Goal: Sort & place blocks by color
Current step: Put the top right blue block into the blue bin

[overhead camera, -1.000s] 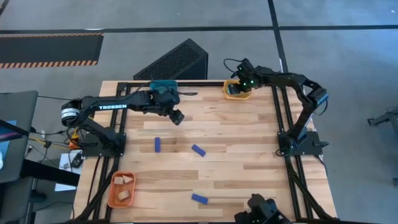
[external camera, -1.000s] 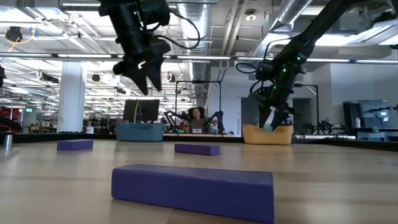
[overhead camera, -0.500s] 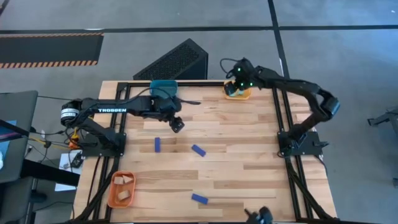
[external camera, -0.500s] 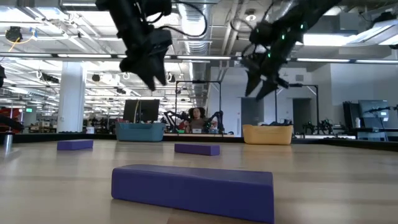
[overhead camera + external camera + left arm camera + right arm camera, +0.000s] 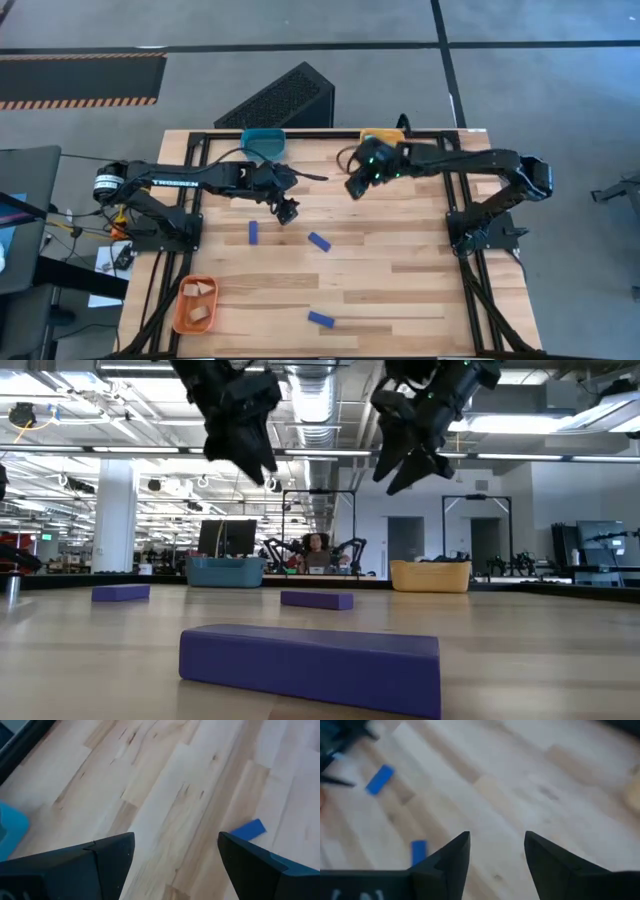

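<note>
Three dark blue bar blocks [image 5: 320, 241] lying flat, apart.

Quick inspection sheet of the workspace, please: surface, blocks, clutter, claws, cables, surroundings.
Surface: wooden table, black frame.
Job's things: three blue blocks loose; tan pieces in orange tray; teal tray and yellow tray at far edge.
Clutter: nothing seen.
Claws: left claw open, empty, above table near blocks; right claw open, empty, mid-table.
Cables: wires at left arm's base.
Surroundings: black ramp behind table; person far off.
</note>
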